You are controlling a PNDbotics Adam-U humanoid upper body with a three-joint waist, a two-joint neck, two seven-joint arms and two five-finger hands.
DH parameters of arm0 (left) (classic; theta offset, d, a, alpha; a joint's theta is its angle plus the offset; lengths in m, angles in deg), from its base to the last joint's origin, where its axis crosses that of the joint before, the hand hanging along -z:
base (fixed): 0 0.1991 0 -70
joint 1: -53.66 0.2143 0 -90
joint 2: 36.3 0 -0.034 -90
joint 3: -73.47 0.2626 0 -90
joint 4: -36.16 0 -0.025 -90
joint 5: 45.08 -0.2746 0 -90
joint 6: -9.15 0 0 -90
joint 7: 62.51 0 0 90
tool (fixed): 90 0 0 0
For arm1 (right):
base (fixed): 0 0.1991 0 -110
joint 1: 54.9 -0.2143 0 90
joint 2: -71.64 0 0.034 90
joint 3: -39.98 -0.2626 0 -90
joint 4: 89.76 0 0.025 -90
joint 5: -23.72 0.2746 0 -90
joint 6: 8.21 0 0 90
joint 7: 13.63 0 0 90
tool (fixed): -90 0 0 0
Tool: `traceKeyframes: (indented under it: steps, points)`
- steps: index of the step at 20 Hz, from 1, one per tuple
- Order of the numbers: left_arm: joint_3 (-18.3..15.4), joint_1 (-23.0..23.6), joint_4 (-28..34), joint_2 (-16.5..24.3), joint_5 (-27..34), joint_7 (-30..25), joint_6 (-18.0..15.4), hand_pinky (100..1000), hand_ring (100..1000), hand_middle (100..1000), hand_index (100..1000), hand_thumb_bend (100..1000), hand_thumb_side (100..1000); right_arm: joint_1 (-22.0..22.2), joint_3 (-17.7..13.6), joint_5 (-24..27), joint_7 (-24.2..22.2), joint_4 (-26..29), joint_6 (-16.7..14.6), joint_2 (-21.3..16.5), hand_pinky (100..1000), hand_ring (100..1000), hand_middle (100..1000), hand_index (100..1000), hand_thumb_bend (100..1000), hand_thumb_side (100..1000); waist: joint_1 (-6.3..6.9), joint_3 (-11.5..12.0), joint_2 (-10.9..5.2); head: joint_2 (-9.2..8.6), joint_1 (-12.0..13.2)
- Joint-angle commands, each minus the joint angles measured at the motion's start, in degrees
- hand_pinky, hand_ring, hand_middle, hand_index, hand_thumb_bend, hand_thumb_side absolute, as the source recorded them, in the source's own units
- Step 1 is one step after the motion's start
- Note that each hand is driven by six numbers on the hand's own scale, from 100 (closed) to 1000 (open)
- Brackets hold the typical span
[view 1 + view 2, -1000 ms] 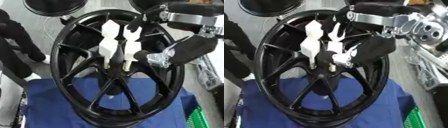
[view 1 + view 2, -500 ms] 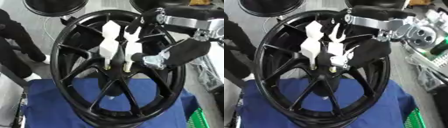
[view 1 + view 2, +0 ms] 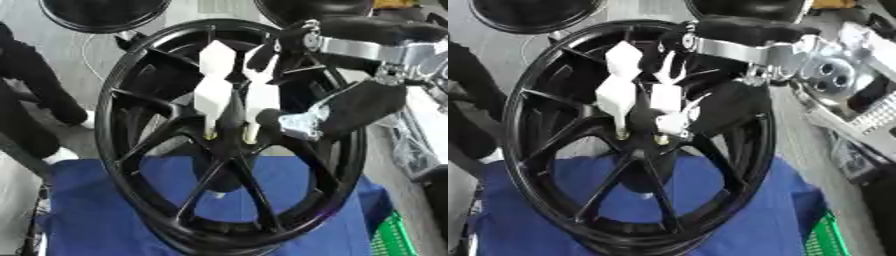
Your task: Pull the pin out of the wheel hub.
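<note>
A black spoked wheel hub (image 3: 131,90) lies face up on a blue cloth (image 3: 105,210). Two white pins stick up and out of its centre: the left pin (image 3: 214,85) and the right pin (image 3: 262,97), each with a yellowish base at the hub. My right hand (image 3: 354,107) reaches in from the upper right on a black and silver arm (image 3: 376,47). Its black fingertips (image 3: 302,125) are at the forked top and the lower part of the right pin. The pin's base is partly hidden by them.
Two other black wheels (image 3: 101,12) stand behind the hub. A black shape (image 3: 31,95) rises at the left edge. Metal parts (image 3: 833,70) lie at the right. A green crate (image 3: 394,237) shows at the lower right corner.
My right hand has barely moved, and its fingertips are still beside the right pin's lower end. Both pins stay seated in the hub.
</note>
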Motion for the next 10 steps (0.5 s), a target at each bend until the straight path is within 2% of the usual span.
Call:
traceKeyframes:
  steps: [1,5,10]
  points:
    - [0.03,-0.87,1.27,0.73,0.11,-0.26,-0.08,597,748,687,739,286,821,-0.46,-1.1,-1.04,0.08,-0.36,-0.05,-0.37,790,752,778,859,314,572,0.31,0.1,-0.68,-0.02,-0.49]
    - [0.03,-0.96,1.31,0.67,0.11,-0.28,-0.08,597,748,687,738,287,820,-0.22,-1.13,-2.08,0.61,-1.67,-0.82,0.03,790,752,777,857,305,545,0.39,0.2,-0.57,-0.05,-1.15]
    - [0.03,-1.05,1.44,0.65,0.13,-0.24,-0.09,598,748,686,737,287,819,0.19,-1.18,-2.79,1.01,-3.84,-2.15,0.53,790,752,777,857,306,555,0.43,0.27,-0.55,-0.02,-0.99]
